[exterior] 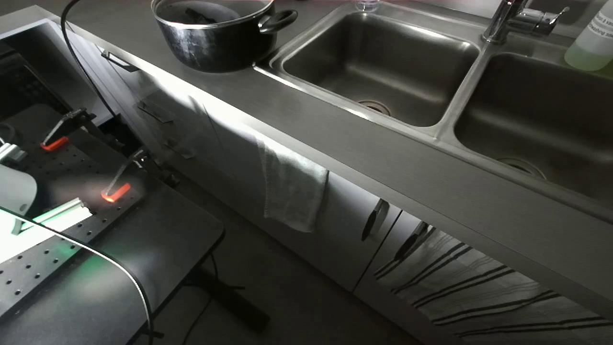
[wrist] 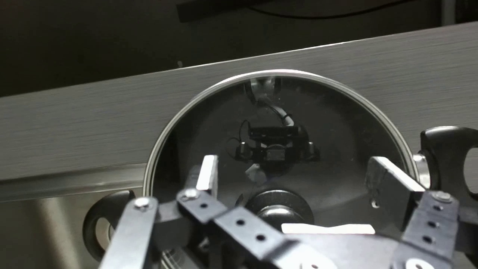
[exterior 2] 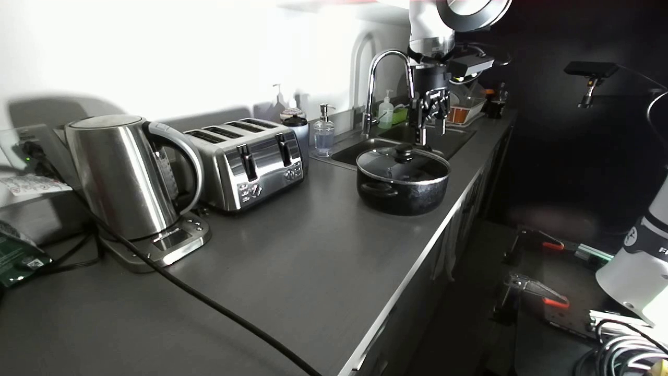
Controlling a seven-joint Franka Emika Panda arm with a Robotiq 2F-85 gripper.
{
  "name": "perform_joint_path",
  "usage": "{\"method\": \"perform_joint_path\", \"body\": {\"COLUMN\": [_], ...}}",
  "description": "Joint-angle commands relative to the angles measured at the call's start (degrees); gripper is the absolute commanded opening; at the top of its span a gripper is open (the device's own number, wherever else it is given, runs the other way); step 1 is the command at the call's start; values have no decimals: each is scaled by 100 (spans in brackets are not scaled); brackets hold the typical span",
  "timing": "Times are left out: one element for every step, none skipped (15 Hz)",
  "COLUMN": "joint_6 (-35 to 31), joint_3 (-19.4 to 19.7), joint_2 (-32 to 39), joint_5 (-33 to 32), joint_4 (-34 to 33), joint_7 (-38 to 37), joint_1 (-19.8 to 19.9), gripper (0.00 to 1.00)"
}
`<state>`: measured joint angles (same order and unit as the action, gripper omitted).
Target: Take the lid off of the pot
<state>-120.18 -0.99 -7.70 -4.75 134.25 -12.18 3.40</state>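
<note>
Near the top of an exterior view, the Panda arm (exterior 2: 424,26) has a white shell, a round dark-ringed joint (exterior 2: 464,22) and a boxy grey wrist camera (exterior 2: 472,65) with a looping cable (exterior 2: 461,83). At right, its white base (exterior 2: 631,279) wears a dark band (exterior 2: 653,244) with a round logo (exterior 2: 631,236). Low in the wrist view, the Robotiq gripper (wrist: 294,164) shows grey perforated links (wrist: 229,218), silver screws (wrist: 191,193) and white-edged pads (wrist: 392,190).

The shiny, black-knobbed lid (exterior 2: 401,168) sits level on the round dark pot (exterior 2: 406,197).
</note>
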Motion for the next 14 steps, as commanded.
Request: {"method": "perform_joint_path", "body": {"joint_6": [152,135,138,122,102,89,74,72,58,53,44,39,39,32], "joint_3": [133,159,185,209,233,254,274,292,307,321,333,342,350,355], "joint_2": [416,500,587,666,748,818,890,951,1003,1061,1118,1169,1211,1246], "joint_5": [-98,-105,-101,-98,-99,-95,-92,-86,-84,-86,-95,-98,-93,-87], "joint_4": [-418,-473,-533,-586,-634,-682,-729,-773,-815,-862,-911,-957,-995,-1027], "joint_7": [196,227,240,247,249,253,256,256,255,247,234,228,233,233], "joint_1": [1,1,2,3,5,5,4,2,0,-2,-4,-6,-9,-13], "gripper": [100,100,100,100,100,100,100,100,100,100,100,100,100,100]}}
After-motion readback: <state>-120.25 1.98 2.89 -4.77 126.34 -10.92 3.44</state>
